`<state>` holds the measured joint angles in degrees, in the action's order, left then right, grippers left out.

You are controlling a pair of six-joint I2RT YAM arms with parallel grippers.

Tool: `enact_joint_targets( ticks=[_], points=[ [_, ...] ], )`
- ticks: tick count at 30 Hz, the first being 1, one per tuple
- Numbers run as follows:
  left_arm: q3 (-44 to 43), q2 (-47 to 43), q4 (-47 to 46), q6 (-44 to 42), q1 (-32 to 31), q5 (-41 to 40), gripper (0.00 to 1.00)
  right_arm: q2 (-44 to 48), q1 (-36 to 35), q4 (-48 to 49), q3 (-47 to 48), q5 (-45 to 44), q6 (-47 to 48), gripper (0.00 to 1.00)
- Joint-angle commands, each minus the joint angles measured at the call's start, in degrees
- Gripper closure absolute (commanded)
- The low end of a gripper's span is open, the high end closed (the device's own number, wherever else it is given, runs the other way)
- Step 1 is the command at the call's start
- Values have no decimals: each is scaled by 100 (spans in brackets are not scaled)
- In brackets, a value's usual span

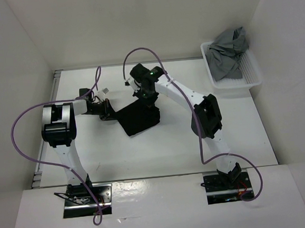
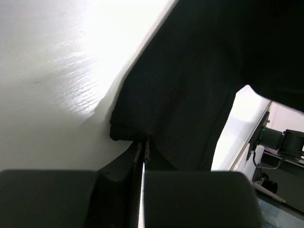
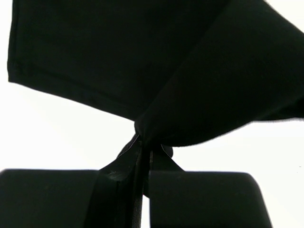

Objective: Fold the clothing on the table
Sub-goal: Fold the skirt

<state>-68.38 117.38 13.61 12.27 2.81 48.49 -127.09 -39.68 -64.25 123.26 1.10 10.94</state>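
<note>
The black clothing [image 1: 138, 119] lies near the middle of the white table [image 1: 161, 155], partly lifted between the two arms. My left gripper [image 1: 110, 111] is shut on its left corner; in the left wrist view the jaws pinch the hem [image 2: 142, 145] and the cloth [image 2: 190, 85] spreads up to the right. At the garment's far right edge my right gripper [image 1: 150, 98] is shut on a bunched fold [image 3: 147, 142], and the black fabric [image 3: 142, 57] fans out above the fingers.
A white plastic basket [image 1: 252, 74] at the back right holds a crumpled grey garment [image 1: 229, 52]. White walls enclose the table on the left, back and right. Purple cables loop over both arms.
</note>
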Motion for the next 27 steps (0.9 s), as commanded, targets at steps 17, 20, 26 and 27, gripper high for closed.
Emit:
enact_joint_targets(
  ticks=[17, 20, 26, 27],
  points=[
    [-149, 118, -7, -58, -44, -85, 100, -650, -804, -404, 593, -365, 260, 100],
    [-97, 65, -7, -58, -44, -85, 100, -764, -804, -404, 795, -365, 207, 100],
    [-97, 4, -7, -58, -96, -85, 100, -897, -918, -457, 989, -365, 207, 100],
    [-97, 4, -7, -58, -96, -85, 100, -958, -919, -457, 989, -365, 207, 100]
  ],
)
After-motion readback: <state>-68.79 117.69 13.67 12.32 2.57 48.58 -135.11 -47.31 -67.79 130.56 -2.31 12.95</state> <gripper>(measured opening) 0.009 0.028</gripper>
